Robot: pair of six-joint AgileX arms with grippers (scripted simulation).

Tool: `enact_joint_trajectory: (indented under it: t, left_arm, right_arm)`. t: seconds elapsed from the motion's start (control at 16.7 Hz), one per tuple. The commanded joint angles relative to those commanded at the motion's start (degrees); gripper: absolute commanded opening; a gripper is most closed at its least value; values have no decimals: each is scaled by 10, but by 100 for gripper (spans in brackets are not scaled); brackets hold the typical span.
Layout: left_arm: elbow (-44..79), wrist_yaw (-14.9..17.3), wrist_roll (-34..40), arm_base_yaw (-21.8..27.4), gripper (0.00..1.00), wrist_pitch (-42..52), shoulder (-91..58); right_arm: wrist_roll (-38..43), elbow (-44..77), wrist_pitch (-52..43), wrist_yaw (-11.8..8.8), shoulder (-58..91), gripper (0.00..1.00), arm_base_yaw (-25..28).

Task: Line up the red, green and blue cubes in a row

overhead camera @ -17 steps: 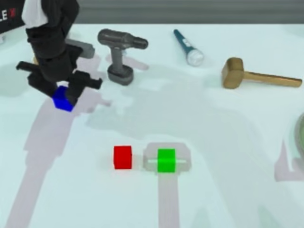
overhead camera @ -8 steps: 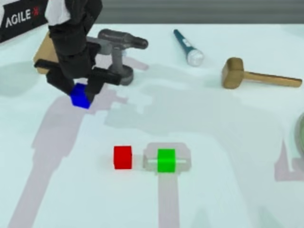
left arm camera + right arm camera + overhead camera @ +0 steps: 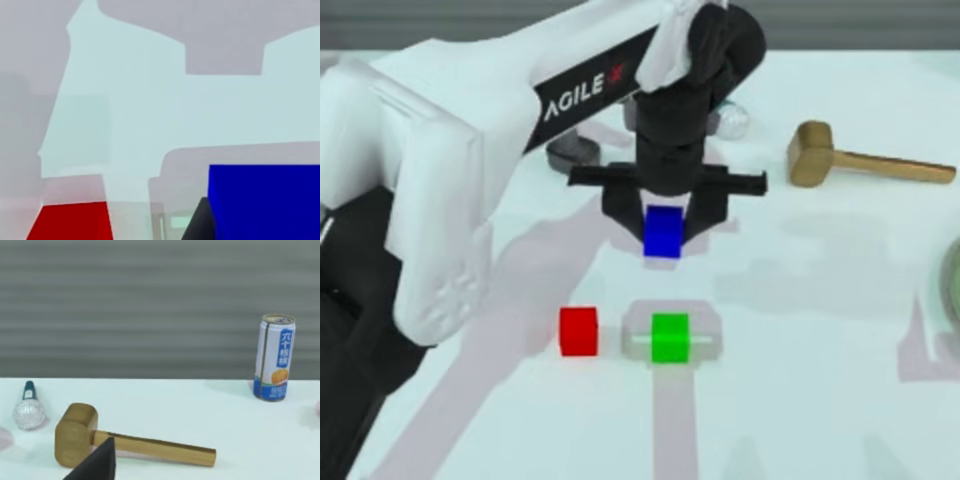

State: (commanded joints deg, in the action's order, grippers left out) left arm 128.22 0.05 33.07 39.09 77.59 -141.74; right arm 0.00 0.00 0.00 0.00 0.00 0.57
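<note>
My left gripper (image 3: 663, 238) hangs over the middle of the table, shut on the blue cube (image 3: 662, 230). That cube sits above and behind the green cube (image 3: 670, 337). The red cube (image 3: 578, 330) lies on the table just left of the green one, with a small gap between them. In the left wrist view the blue cube (image 3: 265, 200) fills the corner beside one dark finger (image 3: 200, 226), and the red cube (image 3: 70, 220) shows below. My right arm is out of the top view; its wrist view shows only one dark fingertip (image 3: 100, 462).
A wooden mallet (image 3: 840, 160) lies at the back right. A grey drill (image 3: 568, 152) and a microphone (image 3: 734, 122) are partly hidden behind my left arm. A drink can (image 3: 274, 357) stands far off in the right wrist view. A round rim (image 3: 952, 290) shows at the right edge.
My left arm has swung from the far left to the middle of the table, carrying the blue cube. The red and green cubes have not moved.
</note>
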Motion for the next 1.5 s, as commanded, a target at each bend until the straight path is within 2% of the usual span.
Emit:
enact_joint_trajectory:
  t: [0.24, 0.42, 0.78, 1.2, 1.5]
  left_arm:
    - [90, -2, 137, 93, 0, 43, -38]
    - [119, -3, 176, 125, 0, 56, -47]
    - [109, -3, 175, 124, 0, 45, -44]
    - [-27, -3, 176, 124, 0, -93, -47]
    - [-37, -3, 177, 125, 0, -102, -48]
  right_arm:
    - [0, 0, 0, 0, 0, 100, 0]
    - [0, 0, 0, 0, 0, 100, 0]
    - [0, 0, 0, 0, 0, 100, 0]
    - [0, 0, 0, 0, 0, 100, 0]
    - [0, 0, 0, 0, 0, 100, 0]
